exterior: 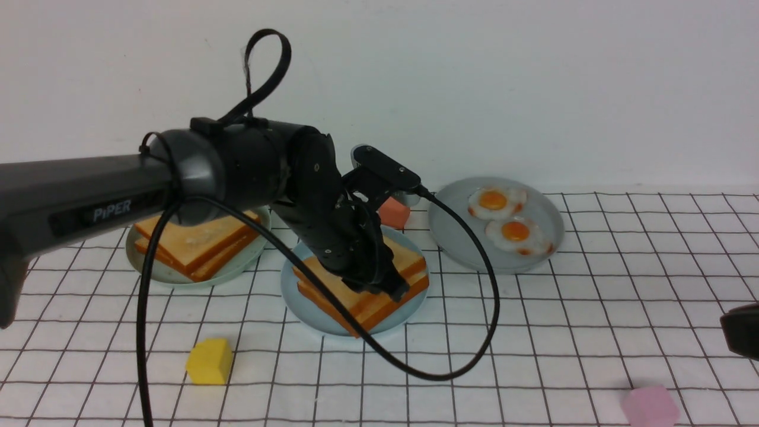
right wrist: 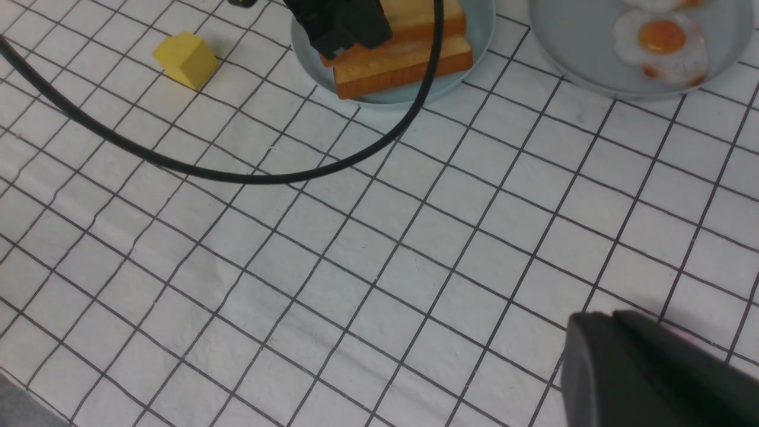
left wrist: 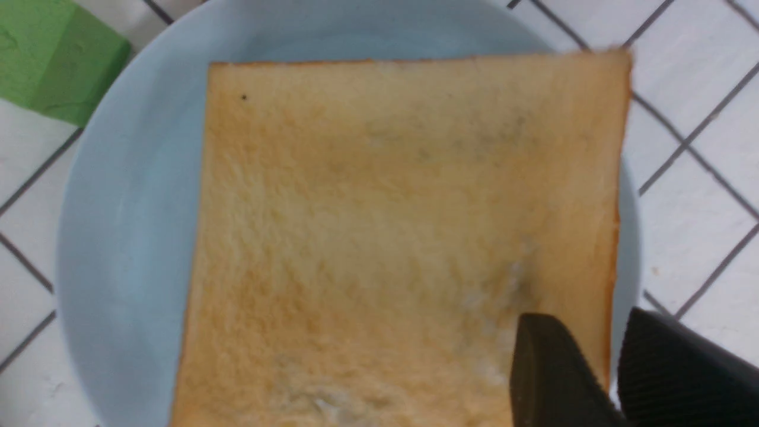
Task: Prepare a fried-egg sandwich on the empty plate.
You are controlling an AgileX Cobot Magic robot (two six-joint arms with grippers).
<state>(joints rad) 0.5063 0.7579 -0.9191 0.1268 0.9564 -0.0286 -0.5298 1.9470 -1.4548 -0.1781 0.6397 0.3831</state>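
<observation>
Left arm: it reaches across from the left and angles down over the middle plate.
Left gripper (exterior: 394,290): its tip sits at the front right edge of the top toast slice. In the left wrist view the two dark fingers (left wrist: 551,379) stand parted with a slim gap. One is over the slice's top face and the other is just outside the crust. I see nothing clamped between them.
Sandwich (exterior: 406,256): two square golden toast slices with orange-brown crusts lie stacked, the top one slightly askew on the lower. I cannot tell from here whether an egg lies between them.
Sky-blue plate (exterior: 305,317): it sits in the middle of the gridded cloth (exterior: 533,356) and carries the sandwich.
Grey plate (exterior: 456,237): it is to the right of the blue one and further back, and holds two fried eggs (exterior: 516,231) side by side.
Grey-green plate (exterior: 154,273): it is to the left, partly behind the arm, with a plain toast stack (exterior: 195,240) on it.
Blocks: a salmon block (exterior: 393,212) stands just behind the blue plate. A yellow block (exterior: 209,360) is at the front left and a pink block (exterior: 649,406) at the front right. A green block (left wrist: 53,59) beside the blue plate shows in the left wrist view.
Cable (exterior: 497,302): this black cable loops from the wrist camera down across the cloth in front of the blue plate.
Right gripper (exterior: 741,329): it is held high at the far right edge, well apart from the plates. Only a dark bulk shows, but its jaws are shut.
</observation>
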